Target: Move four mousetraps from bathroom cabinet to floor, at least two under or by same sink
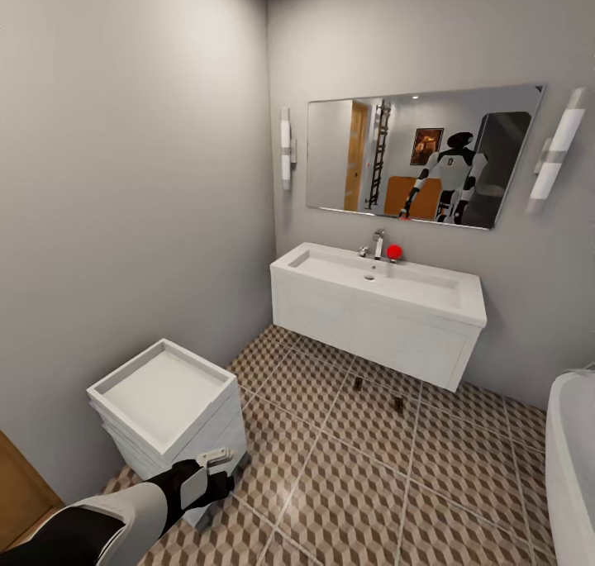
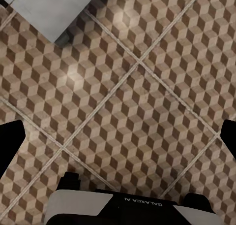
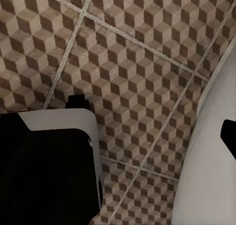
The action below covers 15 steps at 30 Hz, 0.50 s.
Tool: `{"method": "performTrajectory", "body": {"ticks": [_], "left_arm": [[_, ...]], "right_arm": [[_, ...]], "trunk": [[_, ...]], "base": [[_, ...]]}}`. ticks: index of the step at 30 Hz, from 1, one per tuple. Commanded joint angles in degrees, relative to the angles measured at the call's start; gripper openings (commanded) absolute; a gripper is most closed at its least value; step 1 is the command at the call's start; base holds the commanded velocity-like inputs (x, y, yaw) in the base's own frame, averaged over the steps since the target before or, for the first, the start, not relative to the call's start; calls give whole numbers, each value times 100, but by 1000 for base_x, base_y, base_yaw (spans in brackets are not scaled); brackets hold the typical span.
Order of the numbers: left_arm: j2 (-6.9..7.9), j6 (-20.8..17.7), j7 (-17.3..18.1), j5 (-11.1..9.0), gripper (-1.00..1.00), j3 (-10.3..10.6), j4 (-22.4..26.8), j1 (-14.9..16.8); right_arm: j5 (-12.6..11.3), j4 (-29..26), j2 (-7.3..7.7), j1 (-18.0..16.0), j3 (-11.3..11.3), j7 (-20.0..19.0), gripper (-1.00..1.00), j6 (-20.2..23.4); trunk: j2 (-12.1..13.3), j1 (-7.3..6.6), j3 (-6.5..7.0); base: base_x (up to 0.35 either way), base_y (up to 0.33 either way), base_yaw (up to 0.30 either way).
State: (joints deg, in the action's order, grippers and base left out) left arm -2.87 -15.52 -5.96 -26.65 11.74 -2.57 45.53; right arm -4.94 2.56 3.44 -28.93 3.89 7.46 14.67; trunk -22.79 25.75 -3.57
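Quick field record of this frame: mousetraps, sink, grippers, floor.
mousetraps on floor: two small dark items under the sink's front edge, too small to confirm
sink: white wall-hung basin, chrome tap, red object beside tap
left gripper: low, beside white drawer unit; open, empty
right gripper: state unclear
bathroom floor: cube-pattern tiles

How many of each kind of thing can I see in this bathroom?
Small brown mousetraps on the tiled floor under the sink: 2
Wide white wall-hung sink: 1
Small white drawer unit: 1
Rectangular wall mirror: 1
White tube wall lights: 2
White bathtub: 1
Total: 8
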Motion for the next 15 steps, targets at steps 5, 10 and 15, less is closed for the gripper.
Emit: {"method": "performTrajectory", "body": {"ticks": [5,10,15], "left_arm": [[-3,-10,-12,-60,100,48,-7,0],[-3,-7,-13,-60,100,46,-7,-37],[-3,-5,-14,-60,100,47,-7,-62]], "right_arm": [[-49,8,-1,-8,41,10,100,9],[-50,8,-1,-8,41,11,100,9],[-51,8,-1,-8,41,12,100,9]], "trunk": [[-13,4,-13],[-13,4,-13],[-13,4,-13]], "base": [[-4,0,58],[-2,0,140],[-1,0,197]]}}
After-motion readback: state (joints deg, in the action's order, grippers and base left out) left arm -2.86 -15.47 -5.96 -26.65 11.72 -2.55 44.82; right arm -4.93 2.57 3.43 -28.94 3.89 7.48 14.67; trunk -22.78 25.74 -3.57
